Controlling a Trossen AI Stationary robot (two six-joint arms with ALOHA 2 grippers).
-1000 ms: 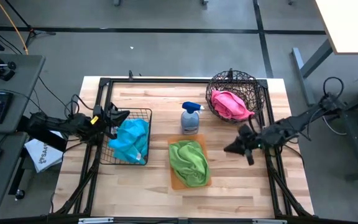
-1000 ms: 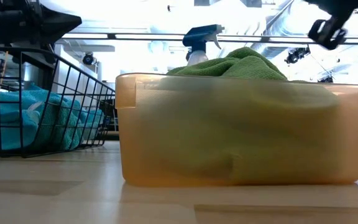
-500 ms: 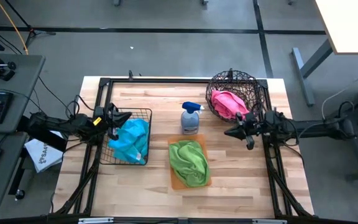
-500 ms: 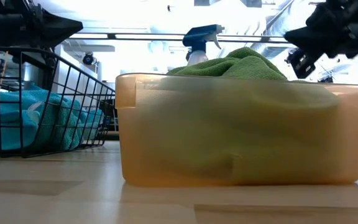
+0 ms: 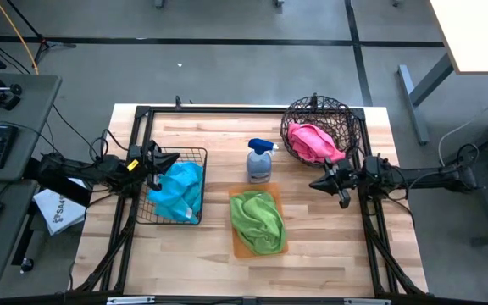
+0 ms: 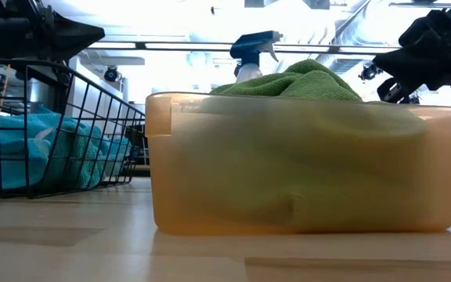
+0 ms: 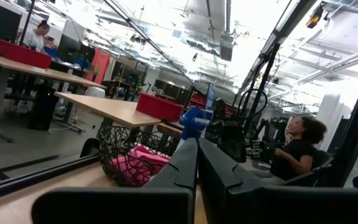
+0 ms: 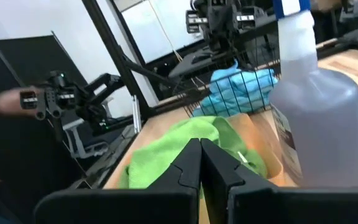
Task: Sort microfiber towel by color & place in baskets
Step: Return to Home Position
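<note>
Cyan-blue towels (image 5: 179, 189) lie in the square black wire basket (image 5: 198, 154) at the table's left. A lime green towel (image 5: 257, 220) fills the orange tray (image 5: 237, 247), heaped above its rim in the low view (image 6: 304, 80). Pink towels (image 5: 314, 142) rest in the round brown wire bowl (image 5: 346, 114) at the far right. My left gripper (image 5: 169, 158) hovers shut over the black basket's far left corner. My right gripper (image 5: 315, 183) is shut, in the air just near of the bowl, pointing toward the table's left.
A grey spray bottle with a blue trigger (image 5: 260, 161) stands between the basket and the bowl, just far of the tray. A black frame rail (image 5: 252, 109) runs along the far edge. A person (image 7: 298, 149) sits beyond the table's right side.
My right arm has swung toward the table's far edge and straightened, bringing its gripper a little closer to the wire bowl, then settling slightly lower. The towels and baskets have stayed put.
</note>
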